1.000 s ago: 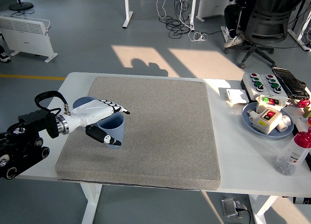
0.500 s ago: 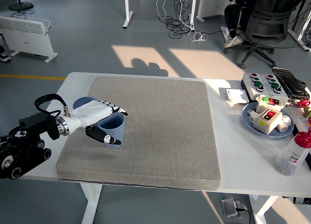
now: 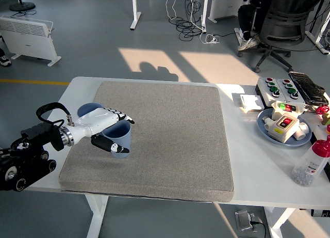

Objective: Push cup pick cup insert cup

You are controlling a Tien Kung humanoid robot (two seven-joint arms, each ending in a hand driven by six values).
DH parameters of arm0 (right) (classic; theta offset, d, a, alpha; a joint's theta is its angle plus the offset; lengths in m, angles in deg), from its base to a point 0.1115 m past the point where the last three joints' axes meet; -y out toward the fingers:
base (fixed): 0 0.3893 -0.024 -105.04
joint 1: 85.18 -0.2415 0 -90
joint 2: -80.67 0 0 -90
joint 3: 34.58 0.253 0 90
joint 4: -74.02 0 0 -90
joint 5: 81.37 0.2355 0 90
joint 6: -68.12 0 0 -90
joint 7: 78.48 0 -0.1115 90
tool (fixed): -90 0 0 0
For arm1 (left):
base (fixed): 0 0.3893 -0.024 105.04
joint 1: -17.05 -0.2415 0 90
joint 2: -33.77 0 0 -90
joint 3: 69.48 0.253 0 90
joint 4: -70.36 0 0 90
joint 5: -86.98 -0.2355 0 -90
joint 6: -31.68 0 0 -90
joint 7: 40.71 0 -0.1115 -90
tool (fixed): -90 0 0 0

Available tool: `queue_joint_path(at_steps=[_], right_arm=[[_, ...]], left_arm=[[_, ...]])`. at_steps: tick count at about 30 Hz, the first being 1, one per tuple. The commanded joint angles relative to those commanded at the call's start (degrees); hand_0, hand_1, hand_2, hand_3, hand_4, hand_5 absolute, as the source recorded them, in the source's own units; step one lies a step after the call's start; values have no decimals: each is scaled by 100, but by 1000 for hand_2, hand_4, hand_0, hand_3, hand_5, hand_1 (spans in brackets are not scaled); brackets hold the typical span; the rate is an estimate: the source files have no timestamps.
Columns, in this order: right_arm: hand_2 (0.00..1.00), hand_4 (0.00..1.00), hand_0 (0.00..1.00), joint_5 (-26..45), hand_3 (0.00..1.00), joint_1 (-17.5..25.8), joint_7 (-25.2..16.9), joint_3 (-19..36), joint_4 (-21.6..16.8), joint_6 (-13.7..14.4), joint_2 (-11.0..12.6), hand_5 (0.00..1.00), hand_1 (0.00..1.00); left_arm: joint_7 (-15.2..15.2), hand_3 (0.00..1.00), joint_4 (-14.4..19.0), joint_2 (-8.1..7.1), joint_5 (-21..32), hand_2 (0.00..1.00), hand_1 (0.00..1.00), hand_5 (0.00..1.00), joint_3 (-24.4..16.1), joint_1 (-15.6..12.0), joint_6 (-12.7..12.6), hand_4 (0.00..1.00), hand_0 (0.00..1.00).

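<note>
My left hand (image 3: 105, 125) is wrapped round the front blue cup (image 3: 118, 139), white fingers (image 3: 119, 115) laid over the rim on the far side, thumb (image 3: 105, 144) pressed on the near wall. Gripping it, as far as I can judge; cup upright on the grey mat (image 3: 175, 140), near the mat's left edge. Can't tell if its base is touching the mat or just off it.

Just behind my wrist, further left, sits the second blue cup (image 3: 87, 109), also upright, partly hidden by my hand. The two cups are close together, maybe touching; hidden, can't say.

Step in hand, my guess: pick phase, front cup held, insert into the other cup not yet done. To do it well: keep thumb and fingers squeezing evenly so the cup doesn't tilt, lift straight up to clear the rear cup's rim, carry it back-left over that opening, centre it, lower vertically. Risk: knocking the rear cup over with my knuckles, it's very near.

Middle of the mat is bare. Far right on the white table (image 3: 247, 160): button box (image 3: 278, 88), blue plate (image 3: 268, 125) with parts, a bottle (image 3: 311, 164). Well apart, no concern. Right arm not visible.
</note>
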Motion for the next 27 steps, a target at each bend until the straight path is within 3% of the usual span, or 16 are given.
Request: queue_joint_path(at_steps=[5, 6, 14, 23, 24, 27], right_arm=[[659, 174, 740, 18, 594, -7, -5, -12, 1, 5, 2, 384, 677], [659, 173, 740, 40, 593, -5, -11, -23, 1, 11, 3, 382, 678], [659, 173, 740, 70, 593, -11, -18, -38, 1, 21, 5, 381, 677], [658, 172, 739, 90, 593, -18, -25, -51, 3, 28, 4, 381, 678], [658, 171, 739, 108, 593, -16, -27, -58, 2, 31, 6, 382, 678], [658, 171, 739, 111, 593, -15, -28, -59, 3, 32, 7, 382, 678]], left_arm=[[-41, 746, -62, 19, 176, 749, 724, 614, 88, -14, -105, 932, 557], [-24, 745, -55, 18, 197, 709, 648, 562, 100, -24, -112, 890, 447], [19, 742, -208, 54, -59, 699, 618, 530, 255, -50, -281, 859, 404], [-102, 723, -290, 67, 11, 683, 590, 499, 384, -65, -524, 823, 374], [-146, 641, -286, 59, 21, 615, 507, 480, 404, -75, -627, 787, 278], [-218, 641, -290, 53, 82, 615, 507, 480, 431, -87, -774, 787, 278]])
